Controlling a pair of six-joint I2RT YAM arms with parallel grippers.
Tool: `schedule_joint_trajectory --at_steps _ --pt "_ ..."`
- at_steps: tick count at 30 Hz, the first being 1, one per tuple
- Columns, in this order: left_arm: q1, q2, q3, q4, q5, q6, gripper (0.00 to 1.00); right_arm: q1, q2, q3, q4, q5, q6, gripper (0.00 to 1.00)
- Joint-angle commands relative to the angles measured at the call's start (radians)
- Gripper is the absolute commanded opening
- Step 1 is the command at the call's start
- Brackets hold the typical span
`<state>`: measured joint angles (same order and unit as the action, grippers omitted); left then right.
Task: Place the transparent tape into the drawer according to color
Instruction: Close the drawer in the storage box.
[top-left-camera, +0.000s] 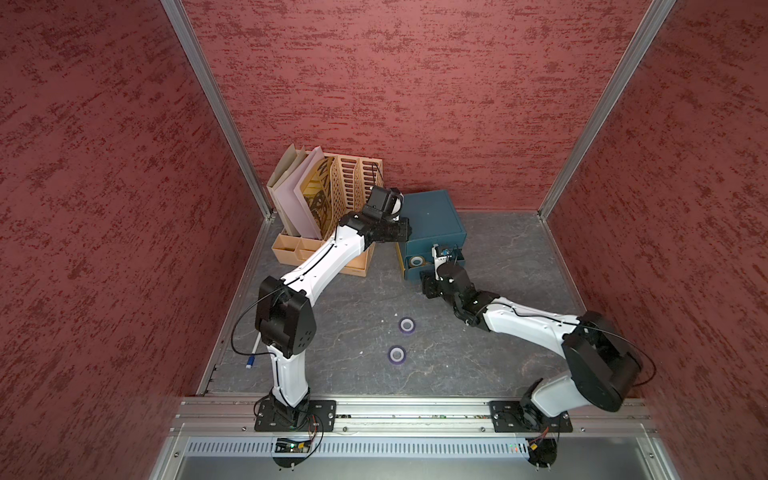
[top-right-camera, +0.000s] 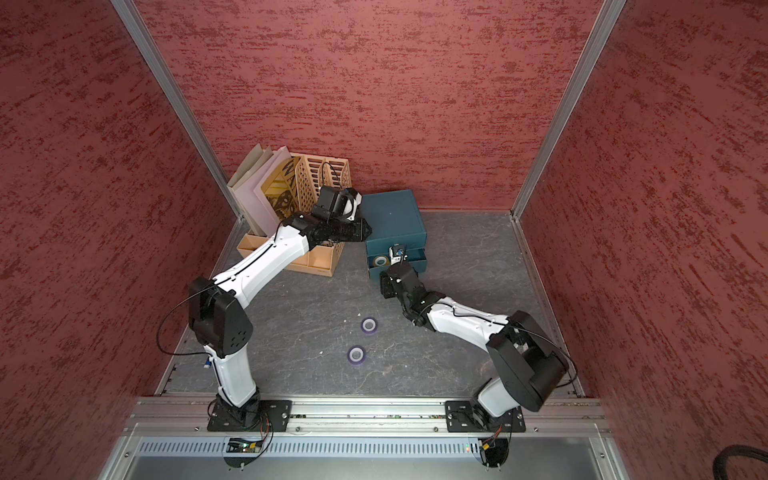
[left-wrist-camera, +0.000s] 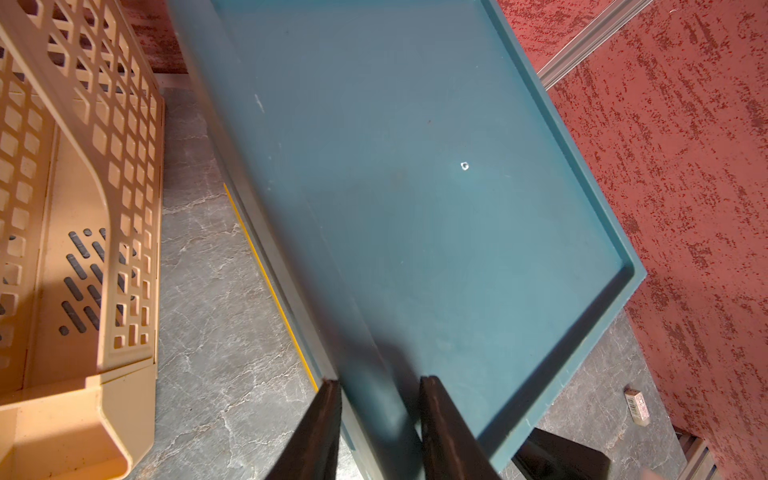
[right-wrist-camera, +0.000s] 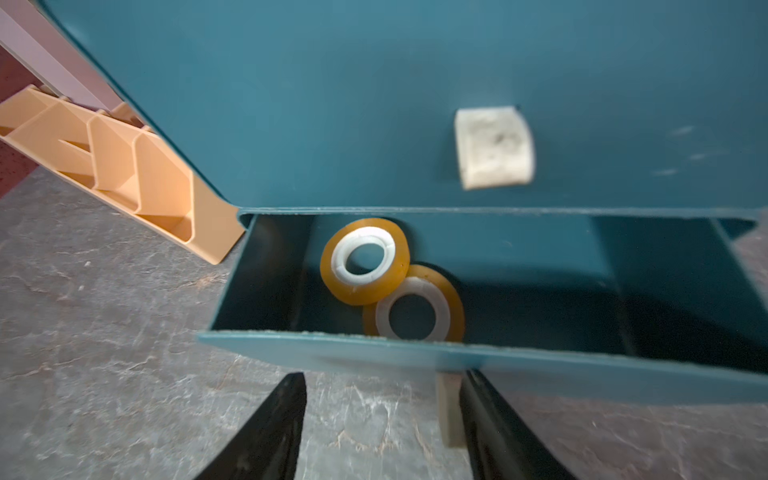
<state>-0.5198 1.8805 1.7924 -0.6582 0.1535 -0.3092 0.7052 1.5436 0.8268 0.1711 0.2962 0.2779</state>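
The dark teal drawer (top-left-camera: 432, 216) (top-right-camera: 392, 216) chest stands at the back. One of its drawers (right-wrist-camera: 540, 374) is pulled out under a shut one. Two orange-yellow transparent tape rolls (right-wrist-camera: 365, 262) (right-wrist-camera: 415, 309) lie overlapping inside it. Two purple rolls (top-left-camera: 407, 325) (top-left-camera: 397, 354) lie on the table, in both top views. My left gripper (left-wrist-camera: 381, 379) (top-left-camera: 407, 230) is shut on the chest's top left edge. My right gripper (right-wrist-camera: 382, 374) is open just before the drawer's front. The drawer's pale pull (right-wrist-camera: 449, 409) sits against the inside of one finger.
A tan slotted file organizer (top-left-camera: 332, 195) (left-wrist-camera: 83, 208) with folders stands left of the chest, close to my left arm. A blue-capped pen (top-left-camera: 251, 357) lies by the left wall. A small labelled block (left-wrist-camera: 638, 405) lies beyond the chest. Red walls enclose three sides.
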Motion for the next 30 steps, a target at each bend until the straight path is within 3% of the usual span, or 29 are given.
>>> schedule_joint_trajectory --at_steps 1,8,21,30 --pt "0.003 0.017 -0.004 -0.058 0.023 0.018 0.35 0.007 0.037 0.022 0.138 0.041 -0.049 0.64" --pt "0.004 0.017 -0.003 -0.060 0.035 0.022 0.35 0.005 0.113 0.049 0.250 0.069 -0.103 0.65" --pt "0.006 0.020 -0.004 -0.050 0.063 0.022 0.34 -0.013 0.177 0.091 0.274 0.081 -0.115 0.69" --pt "0.009 0.019 -0.001 -0.055 0.063 0.024 0.34 -0.015 0.049 -0.044 0.178 0.034 0.043 0.70"
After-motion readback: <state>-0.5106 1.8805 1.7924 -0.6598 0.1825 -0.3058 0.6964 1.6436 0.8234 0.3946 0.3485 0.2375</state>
